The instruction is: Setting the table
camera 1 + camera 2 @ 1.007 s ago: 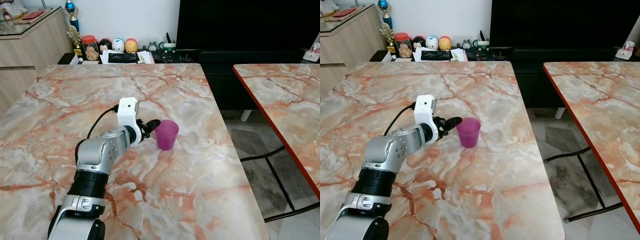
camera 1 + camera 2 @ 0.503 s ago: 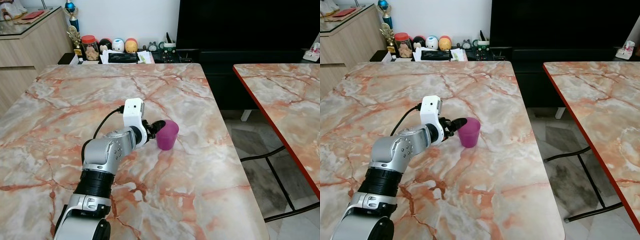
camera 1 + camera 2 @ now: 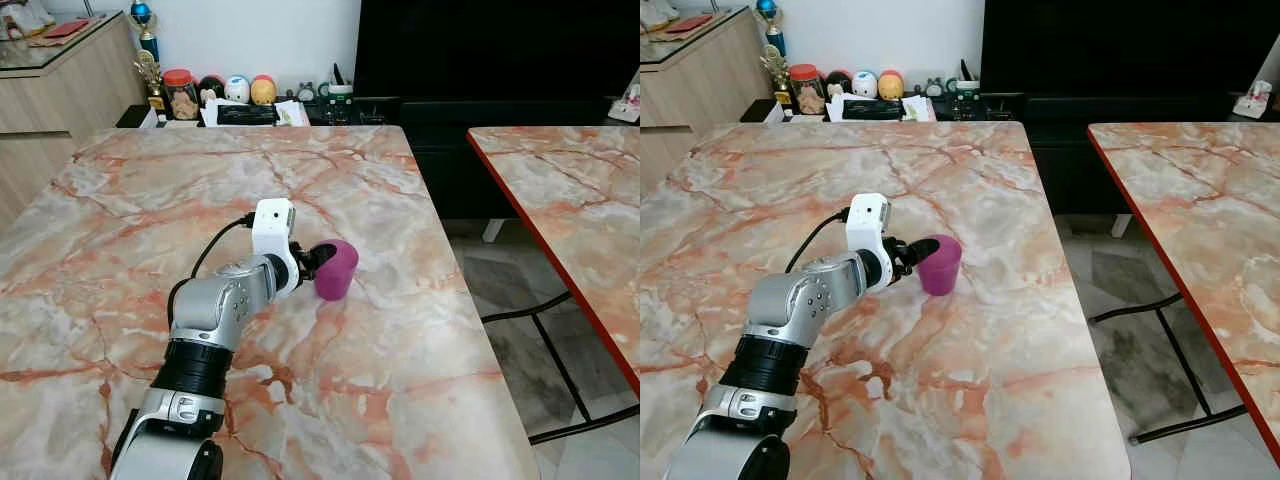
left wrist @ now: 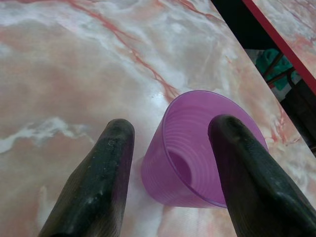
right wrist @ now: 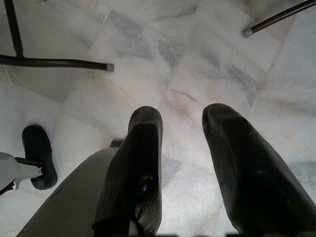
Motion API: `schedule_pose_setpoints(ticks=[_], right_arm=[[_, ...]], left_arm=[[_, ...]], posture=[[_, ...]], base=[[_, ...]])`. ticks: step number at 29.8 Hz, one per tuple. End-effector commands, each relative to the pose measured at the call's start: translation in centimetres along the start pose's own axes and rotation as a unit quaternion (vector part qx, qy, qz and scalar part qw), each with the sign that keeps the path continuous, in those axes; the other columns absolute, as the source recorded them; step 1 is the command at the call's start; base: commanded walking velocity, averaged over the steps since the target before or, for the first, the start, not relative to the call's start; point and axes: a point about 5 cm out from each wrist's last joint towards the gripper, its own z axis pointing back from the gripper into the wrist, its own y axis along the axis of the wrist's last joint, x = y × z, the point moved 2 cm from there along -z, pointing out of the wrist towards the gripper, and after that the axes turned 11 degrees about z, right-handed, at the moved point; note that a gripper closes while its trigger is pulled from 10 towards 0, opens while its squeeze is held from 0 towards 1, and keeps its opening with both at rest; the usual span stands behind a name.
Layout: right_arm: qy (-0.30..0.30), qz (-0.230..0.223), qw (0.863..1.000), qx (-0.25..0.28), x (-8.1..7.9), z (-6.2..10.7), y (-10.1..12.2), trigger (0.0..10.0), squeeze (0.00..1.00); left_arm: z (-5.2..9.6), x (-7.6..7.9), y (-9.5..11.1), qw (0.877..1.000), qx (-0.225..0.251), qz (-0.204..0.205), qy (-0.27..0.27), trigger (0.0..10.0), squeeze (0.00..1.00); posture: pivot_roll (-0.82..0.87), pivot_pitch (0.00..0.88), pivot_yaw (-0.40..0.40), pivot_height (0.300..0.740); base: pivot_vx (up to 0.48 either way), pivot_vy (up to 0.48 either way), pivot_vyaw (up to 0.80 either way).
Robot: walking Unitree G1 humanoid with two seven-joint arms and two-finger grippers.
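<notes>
A purple plastic cup stands on the marble table, right of its centre, and is upright. In the left wrist view the left gripper is open and straddles the cup's near wall. One finger reaches over the mouth and the other stays outside, a little off the wall. My right gripper hangs open over the tiled floor with nothing between its fingers.
A second marble table with a red edge stands to the right across a floor gap with chair legs. A large black screen and a low shelf of jars and small figures lie behind. A wooden cabinet is far left.
My left gripper has moved right to the cup, so one finger now sits over its mouth. The cup still stands upright.
</notes>
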Motion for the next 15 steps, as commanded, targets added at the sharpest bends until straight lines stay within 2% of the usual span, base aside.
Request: schedule_pose_setpoints(ticks=[1,2,7,9,10,11,12,13,14,15], right_arm=[[-0.001,-0.003,1.000,-0.003,0.11,0.02,-0.15,10.0,0.00],[-0.001,-0.002,1.000,-0.004,0.11,0.02,-0.17,10.0,0.00],[-0.001,-0.003,1.000,-0.006,0.19,0.03,-0.24,10.0,0.00],[-0.001,-0.002,1.000,-0.007,0.24,0.02,-0.27,10.0,0.00],[-0.001,-0.002,1.000,-0.007,0.25,0.02,-0.27,10.0,0.00],[-0.001,-0.002,1.000,-0.008,0.26,0.01,-0.28,10.0,0.00],[0.000,-0.001,1.000,-0.008,0.24,0.00,-0.24,10.0,0.00],[0.000,-0.001,1.000,-0.008,0.24,0.00,-0.24,10.0,0.00],[0.000,-0.001,1.000,-0.008,0.24,-0.02,-0.21,10.0,0.00],[0.001,0.000,1.000,-0.008,0.23,-0.02,-0.20,10.0,0.00]], left_arm=[[-0.09,-0.03,-0.30,1.000,-0.007,-0.010,0.008,10.0,0.00],[-0.09,-0.12,-0.32,1.000,-0.006,-0.011,0.011,9.6,0.00],[-0.07,-0.35,-0.55,1.000,-0.008,-0.012,0.016,9.4,0.00],[-0.04,-0.39,-0.63,1.000,-0.008,-0.011,0.018,8.0,0.00],[-0.04,-0.40,-0.64,1.000,-0.008,-0.011,0.018,8.0,0.00],[-0.04,-0.41,-0.63,1.000,-0.008,-0.011,0.019,7.1,0.00],[-0.04,-0.43,-0.59,1.000,-0.007,-0.010,0.020,2.9,0.00],[-0.04,-0.43,-0.59,1.000,-0.007,-0.010,0.020,2.9,0.00],[-0.04,-0.42,-0.56,1.000,-0.006,-0.010,0.020,0.0,0.00],[-0.03,-0.41,-0.56,1.000,-0.005,-0.010,0.020,0.0,0.00]], posture=[[0.10,0.000,-0.006,0.736],[0.10,0.000,-0.006,0.736],[0.10,0.000,-0.006,0.736],[0.10,0.000,-0.007,0.736],[0.10,0.000,-0.007,0.736],[0.10,0.000,-0.007,0.736],[0.10,0.000,-0.008,0.736],[0.10,0.000,-0.008,0.736],[0.10,0.000,-0.008,0.736],[0.10,0.000,-0.008,0.736]], base=[[0.000,0.000,0.00],[0.000,0.000,0.00],[0.000,0.000,0.00],[0.000,0.000,0.00],[0.000,0.000,0.00],[0.000,0.000,0.00],[0.000,0.000,0.00],[0.000,0.000,0.00],[0.000,0.000,0.00],[0.000,0.000,0.00]])
